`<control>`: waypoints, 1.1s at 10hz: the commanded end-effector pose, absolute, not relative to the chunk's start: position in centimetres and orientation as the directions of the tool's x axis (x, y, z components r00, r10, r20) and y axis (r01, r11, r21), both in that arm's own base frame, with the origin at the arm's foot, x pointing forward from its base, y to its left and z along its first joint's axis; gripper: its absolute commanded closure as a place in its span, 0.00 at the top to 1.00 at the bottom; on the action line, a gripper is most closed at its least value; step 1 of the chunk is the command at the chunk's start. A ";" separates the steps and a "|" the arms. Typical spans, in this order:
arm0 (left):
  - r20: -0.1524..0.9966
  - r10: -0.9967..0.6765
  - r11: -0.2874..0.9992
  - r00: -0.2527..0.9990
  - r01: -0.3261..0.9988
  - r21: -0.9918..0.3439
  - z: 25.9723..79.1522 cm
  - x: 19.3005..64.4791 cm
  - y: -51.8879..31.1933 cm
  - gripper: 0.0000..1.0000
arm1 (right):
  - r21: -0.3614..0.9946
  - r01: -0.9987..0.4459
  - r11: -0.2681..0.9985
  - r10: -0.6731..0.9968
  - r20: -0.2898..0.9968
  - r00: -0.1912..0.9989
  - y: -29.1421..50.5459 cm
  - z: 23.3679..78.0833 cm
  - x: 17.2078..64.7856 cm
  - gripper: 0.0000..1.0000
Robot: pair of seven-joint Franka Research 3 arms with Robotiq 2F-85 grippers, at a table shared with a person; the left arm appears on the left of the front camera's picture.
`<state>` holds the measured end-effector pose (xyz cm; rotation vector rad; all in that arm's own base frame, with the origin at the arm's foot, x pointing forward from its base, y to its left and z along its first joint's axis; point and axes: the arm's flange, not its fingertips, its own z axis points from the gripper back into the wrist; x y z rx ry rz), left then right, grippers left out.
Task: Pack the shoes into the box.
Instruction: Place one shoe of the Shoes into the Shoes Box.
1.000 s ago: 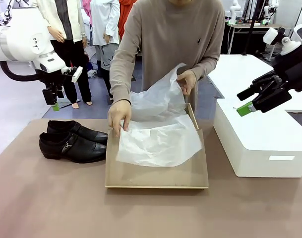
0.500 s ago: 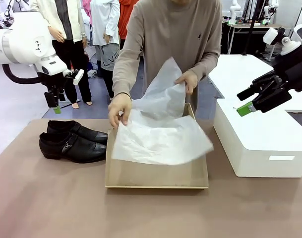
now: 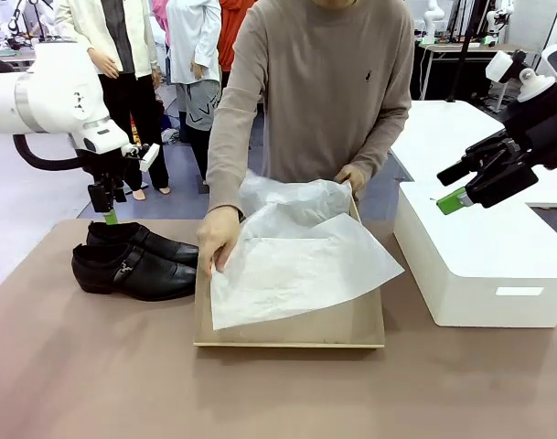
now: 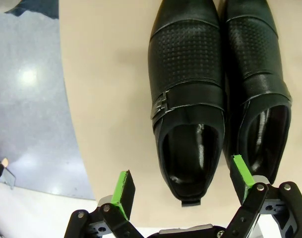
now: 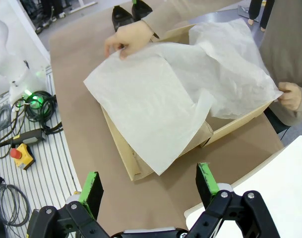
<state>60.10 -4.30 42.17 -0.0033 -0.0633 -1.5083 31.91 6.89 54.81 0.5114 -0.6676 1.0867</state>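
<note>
The two black shoes point(image 3: 134, 261) lie side by side at the table's left, toes toward the box point(image 3: 287, 331). In the left wrist view the shoes point(image 4: 188, 99) lie straight below my open left gripper point(image 4: 182, 177), which hangs over their heel ends. From the front, my left gripper point(image 3: 107, 206) hovers just above the rear shoe. White tissue paper point(image 3: 296, 265) covers the box's inside, and the person's hands point(image 3: 219, 240) hold it at the left and back rims. My right gripper point(image 3: 461, 187) stands open in the air at the right, and looks down on box point(image 5: 128, 161) and tissue point(image 5: 151, 99).
A big white block point(image 3: 479, 265) stands right of the box, under my right gripper. The person stands at the far edge behind the box. The table's left edge point(image 4: 71, 124) runs close beside the shoes. Cables and a yellow stop button point(image 5: 19, 151) lie on a slatted surface beside the table.
The person has lowered the lifted tissue sheet onto the box. My left gripper has come down and a little right toward the shoes. The right arm has not moved.
</note>
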 end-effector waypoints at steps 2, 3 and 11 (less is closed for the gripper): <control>0.061 -0.998 -0.010 -0.013 0.999 0.048 40.8 60.6 -3.4 1.00 | 0.048 -0.931 0.361 0.621 0.733 0.278 6.9 54.8 32.3 1.00; 0.061 -0.998 -0.014 -0.017 0.999 0.050 40.4 60.9 -3.2 1.00 | 0.048 -0.931 0.361 0.621 0.733 0.278 6.9 54.8 32.3 1.00; 0.035 -0.999 0.002 0.001 0.999 0.040 39.1 63.5 -2.7 1.00 | 0.048 -0.931 0.361 0.621 0.733 0.278 6.9 54.8 32.3 1.00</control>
